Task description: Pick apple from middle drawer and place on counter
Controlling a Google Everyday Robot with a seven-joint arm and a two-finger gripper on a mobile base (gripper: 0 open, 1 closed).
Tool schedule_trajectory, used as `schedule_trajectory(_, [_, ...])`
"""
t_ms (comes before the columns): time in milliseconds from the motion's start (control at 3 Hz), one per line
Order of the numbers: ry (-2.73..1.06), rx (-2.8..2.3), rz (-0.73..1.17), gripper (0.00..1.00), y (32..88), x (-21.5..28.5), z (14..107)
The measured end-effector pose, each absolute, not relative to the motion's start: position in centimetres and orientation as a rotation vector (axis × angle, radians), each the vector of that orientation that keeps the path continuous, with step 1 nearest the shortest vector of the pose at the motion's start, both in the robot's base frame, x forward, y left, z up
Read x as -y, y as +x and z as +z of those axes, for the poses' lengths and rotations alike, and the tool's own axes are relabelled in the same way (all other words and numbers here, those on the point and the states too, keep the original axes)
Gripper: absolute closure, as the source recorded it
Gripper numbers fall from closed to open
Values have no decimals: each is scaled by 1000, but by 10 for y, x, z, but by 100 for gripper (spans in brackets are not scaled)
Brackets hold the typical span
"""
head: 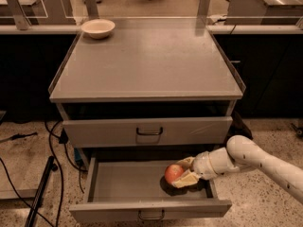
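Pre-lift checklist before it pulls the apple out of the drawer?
1. Grasp: gripper is inside the middle drawer, one finger on each side of the apple, looking closed on it: ok.
2. Apple clear of the drawer floor: cannot tell.
3. Drawer opening: middle drawer is pulled well out: ok.
4. Lift path: upper drawer front is shut and the apple appears to sit forward of it: ok.
5. Landing spot: counter has a broad bare area, with only a bowl at its far left corner: ok.
6. Arm clearance past the counter's raised side rim: cannot tell.
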State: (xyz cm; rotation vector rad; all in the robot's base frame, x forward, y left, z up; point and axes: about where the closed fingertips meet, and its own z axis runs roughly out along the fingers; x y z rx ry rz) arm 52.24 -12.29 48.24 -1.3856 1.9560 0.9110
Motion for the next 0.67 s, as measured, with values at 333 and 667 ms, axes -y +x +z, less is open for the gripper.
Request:
schedule_trajectory(333, [-1386,-1956,911,100,522,123,483])
schedule_trajectory(667, [-1379,-1937,901,100,520,125,505])
